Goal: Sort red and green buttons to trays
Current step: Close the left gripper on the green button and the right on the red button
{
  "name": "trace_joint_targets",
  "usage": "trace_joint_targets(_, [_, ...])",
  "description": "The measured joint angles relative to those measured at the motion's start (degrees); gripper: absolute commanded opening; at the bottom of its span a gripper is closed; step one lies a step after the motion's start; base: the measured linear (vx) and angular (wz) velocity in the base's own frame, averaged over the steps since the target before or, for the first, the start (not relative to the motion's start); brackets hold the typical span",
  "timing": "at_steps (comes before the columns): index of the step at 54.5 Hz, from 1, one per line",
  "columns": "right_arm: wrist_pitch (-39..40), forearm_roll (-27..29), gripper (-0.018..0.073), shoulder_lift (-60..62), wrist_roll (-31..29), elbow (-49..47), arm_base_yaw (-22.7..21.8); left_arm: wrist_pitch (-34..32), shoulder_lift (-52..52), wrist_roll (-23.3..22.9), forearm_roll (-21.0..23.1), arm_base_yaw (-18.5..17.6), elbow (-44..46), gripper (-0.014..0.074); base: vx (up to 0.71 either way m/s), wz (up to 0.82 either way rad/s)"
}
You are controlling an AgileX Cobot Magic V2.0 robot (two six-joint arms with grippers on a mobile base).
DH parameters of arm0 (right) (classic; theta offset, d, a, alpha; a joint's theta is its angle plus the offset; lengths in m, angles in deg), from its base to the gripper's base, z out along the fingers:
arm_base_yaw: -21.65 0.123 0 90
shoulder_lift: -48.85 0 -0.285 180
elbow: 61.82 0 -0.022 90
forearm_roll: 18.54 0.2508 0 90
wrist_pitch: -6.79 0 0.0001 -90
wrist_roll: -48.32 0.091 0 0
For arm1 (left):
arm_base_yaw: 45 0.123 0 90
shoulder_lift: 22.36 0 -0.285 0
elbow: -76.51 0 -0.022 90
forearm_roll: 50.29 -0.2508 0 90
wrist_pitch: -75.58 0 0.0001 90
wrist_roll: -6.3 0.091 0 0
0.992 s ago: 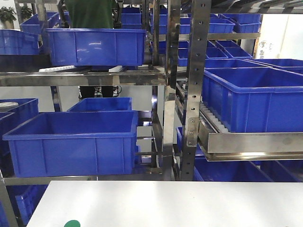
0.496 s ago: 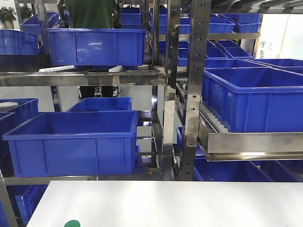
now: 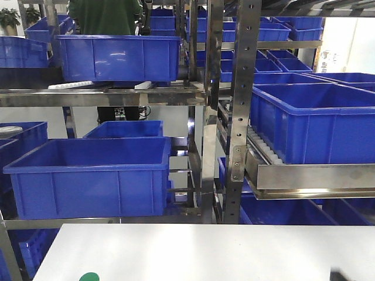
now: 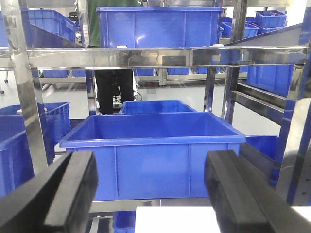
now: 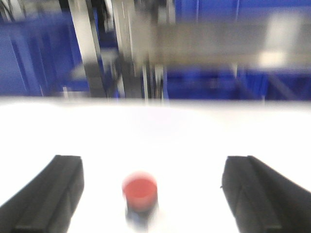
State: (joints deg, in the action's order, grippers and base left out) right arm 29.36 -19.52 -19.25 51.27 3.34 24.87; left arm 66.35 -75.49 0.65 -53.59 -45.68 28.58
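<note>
R gripper point(image 5: 153, 170) jaws spread wide, red button point(image 5: 140, 190) between them (untouched, blurry); L gripper point(image 4: 150, 187) spread wide, empty.

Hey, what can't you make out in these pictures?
Front view: green shape, cut by the bottom edge; button or tray unclear.
Front view: dark shape, cut by the bottom corner.
Right wrist view: red button, motion-blurred; base indistinct.

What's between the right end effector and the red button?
Nothing: the right wrist view shows only bare white table between the red button and the open right end effector.
</note>
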Motion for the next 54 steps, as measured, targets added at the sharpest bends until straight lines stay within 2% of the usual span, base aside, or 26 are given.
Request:
trace_joint_targets(8, [17.46, 0.00, 0.0580, -11.28, 0.05, 7.76, 0.00, 0.00, 0.00, 0.00, 0.00, 0.00, 0.00, 0.0586, 0.00, 0.00])
trace_joint_targets(22, [40.15, -1.00, 0.0580, -31.90, 0.05, 8.72, 0.00, 0.00, 0.00, 0.00, 0.04, 0.00, 0.00, 0.0586, 0.00, 0.00])
trace_joint_targets(29, [41.95, -2.78, 0.0580, -42.51, 0.05, 6.24, 0.00, 0.00, 0.00, 0.00, 0.19, 0.00, 0.00, 0.0586, 0.00, 0.00])
trace_joint_targets(48, [42.55, -3.85, 0.0576, -53.94, 1.93, -7.56, 0.00, 0.00, 0.00, 0.00, 0.18, 0.00, 0.00, 0.0586, 0.00, 0.00])
trace_joint_targets(52, [42.55, -4.00, 0.0536, -56.70, 3.25, -10.66, 0.00, 0.00, 0.00, 0.00, 0.18, 0.00, 0.00, 0.0586, 0.00, 0.00])
trace_joint_targets(54, [42.55, -4.00, 0.0485, -57.95, 3.96, -11.98, 0.00, 0.00, 0.00, 0.00, 0.18, 0.00, 0.00, 0.0586, 0.00, 0.00])
